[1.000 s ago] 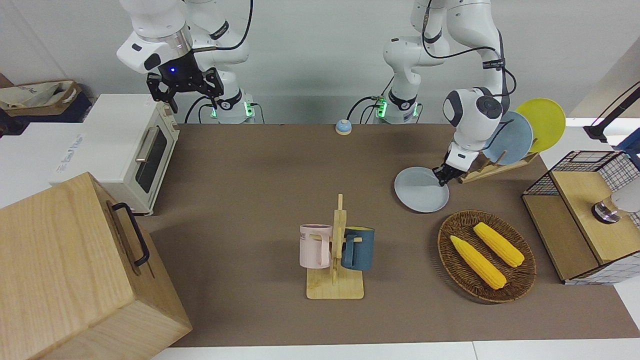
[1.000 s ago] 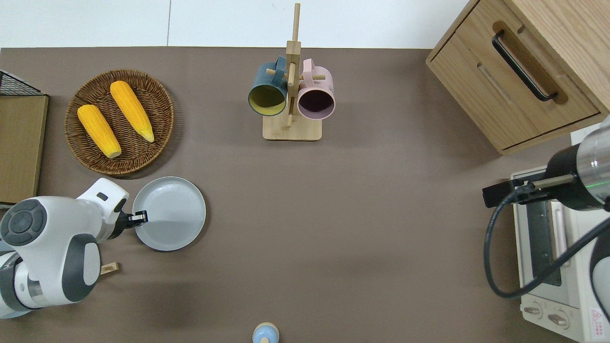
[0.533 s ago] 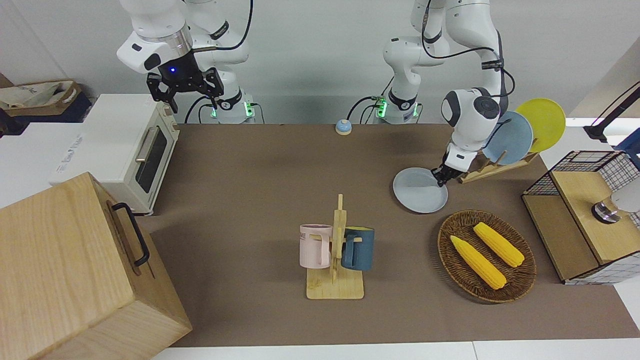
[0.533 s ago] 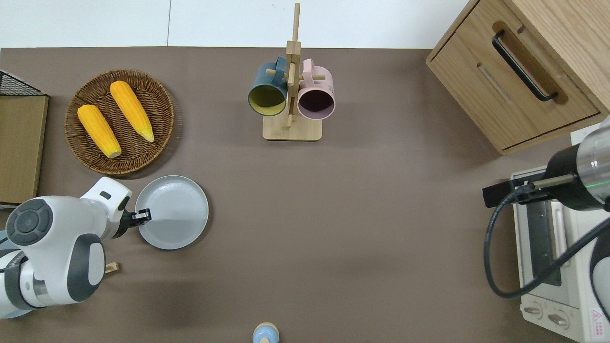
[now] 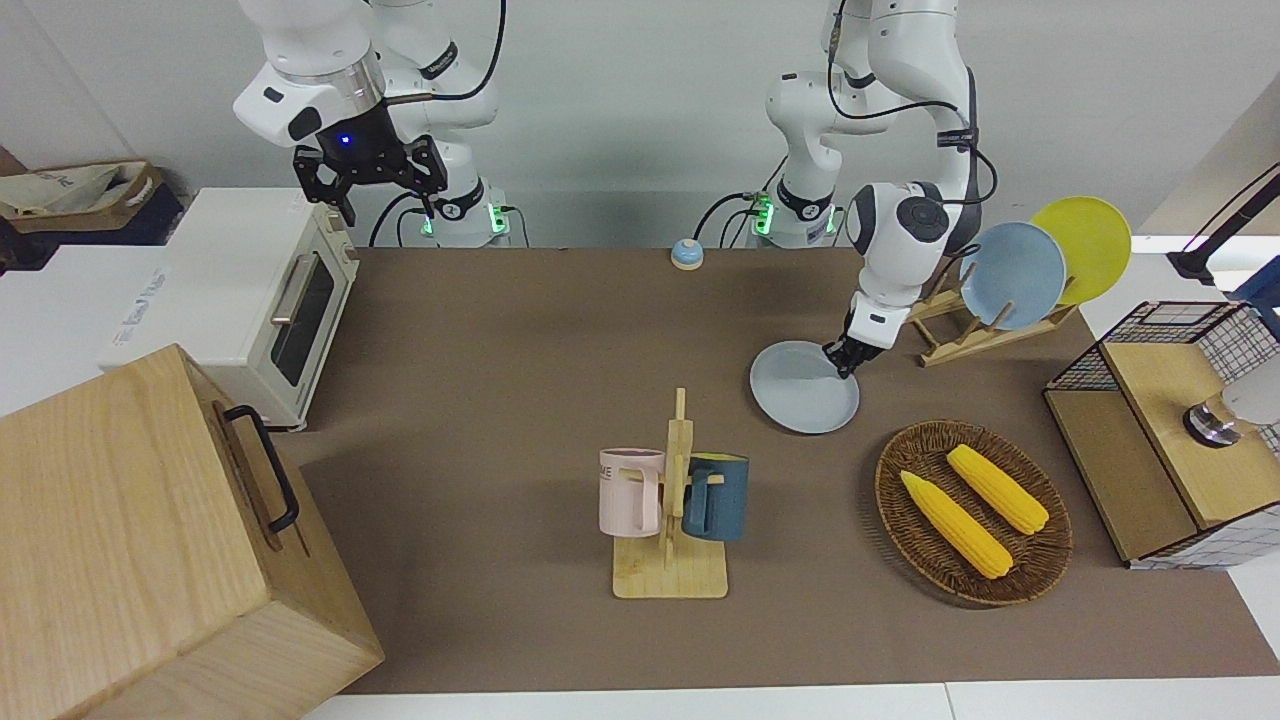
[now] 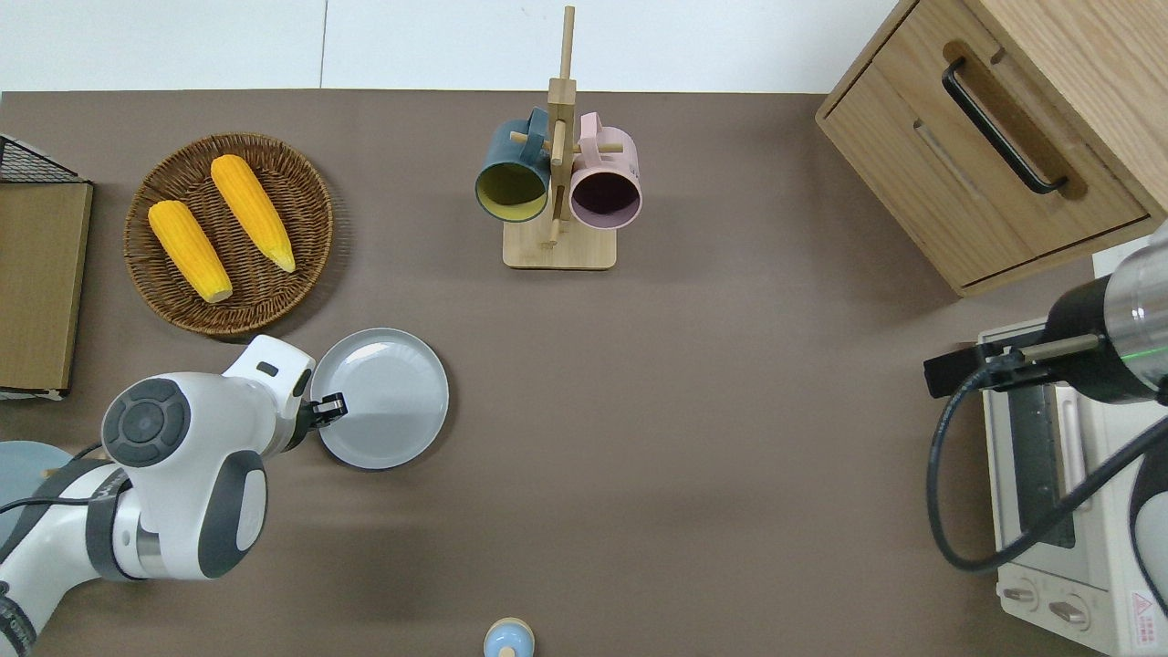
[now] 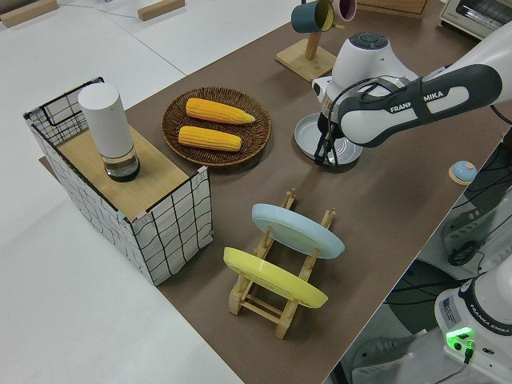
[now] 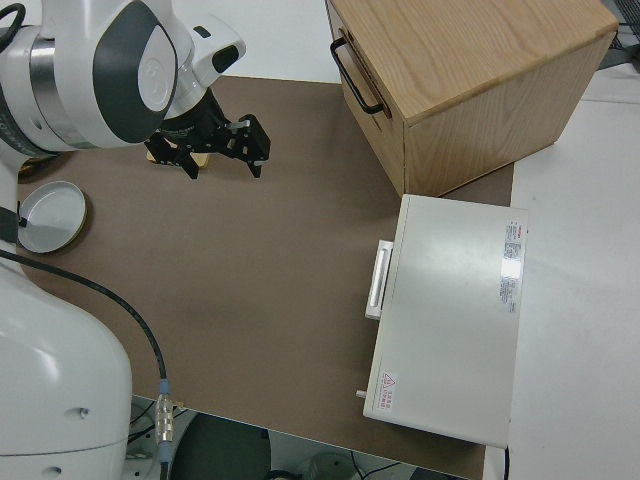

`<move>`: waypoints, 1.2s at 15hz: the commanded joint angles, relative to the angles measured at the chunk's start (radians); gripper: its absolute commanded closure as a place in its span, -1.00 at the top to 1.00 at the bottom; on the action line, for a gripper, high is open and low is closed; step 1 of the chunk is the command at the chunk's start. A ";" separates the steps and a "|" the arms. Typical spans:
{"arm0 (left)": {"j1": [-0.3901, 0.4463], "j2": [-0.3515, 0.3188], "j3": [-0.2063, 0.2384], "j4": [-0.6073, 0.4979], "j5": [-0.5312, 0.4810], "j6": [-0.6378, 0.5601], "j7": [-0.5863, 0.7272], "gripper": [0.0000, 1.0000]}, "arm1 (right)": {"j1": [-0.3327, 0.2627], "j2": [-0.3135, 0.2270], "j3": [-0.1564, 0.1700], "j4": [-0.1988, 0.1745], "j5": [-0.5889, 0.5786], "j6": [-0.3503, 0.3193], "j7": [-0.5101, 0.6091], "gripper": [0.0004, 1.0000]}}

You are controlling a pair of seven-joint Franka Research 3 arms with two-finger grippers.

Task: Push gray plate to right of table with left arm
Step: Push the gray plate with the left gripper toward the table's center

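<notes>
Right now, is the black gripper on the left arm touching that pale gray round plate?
Touching. The overhead view shows the left gripper planted on the pale gray round plate, at its rim toward the left arm's end.

White jointed left arm [image 6: 173,474], black cables, gray joint caps, FRANKA EMIKA lettering

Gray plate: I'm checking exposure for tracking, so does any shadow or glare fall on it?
Overhead view: the left arm's shadow darkens the half of the gray plate nearer the robots, by the left gripper. Front view: the same half is darker, no glare. Left side view: the arm hides most of it.
</notes>
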 commanded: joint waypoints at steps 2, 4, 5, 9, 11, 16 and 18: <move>-0.119 0.045 -0.001 -0.005 0.005 0.024 -0.174 -1.00 | -0.020 -0.003 0.017 0.009 0.004 -0.016 0.013 0.97; -0.158 0.045 -0.001 0.002 0.005 0.019 -0.227 -1.00 | -0.020 -0.003 0.017 0.009 0.004 -0.016 0.013 0.97; -0.176 0.048 -0.001 0.002 0.005 0.019 -0.246 -1.00 | -0.020 -0.003 0.017 0.009 0.004 -0.016 0.013 0.97; -0.247 0.078 -0.001 0.015 0.013 0.019 -0.346 -1.00 | -0.020 -0.003 0.017 0.009 0.006 -0.016 0.013 0.97; -0.282 0.085 -0.016 0.031 0.013 0.018 -0.408 -1.00 | -0.020 -0.003 0.015 0.009 0.006 -0.016 0.013 0.97; -0.337 0.100 -0.053 0.074 0.015 -0.049 -0.520 -1.00 | -0.020 -0.003 0.015 0.009 0.006 -0.016 0.013 0.97; -0.340 0.102 -0.084 0.092 0.015 -0.059 -0.579 -1.00 | -0.020 -0.003 0.017 0.009 0.006 -0.016 0.013 0.97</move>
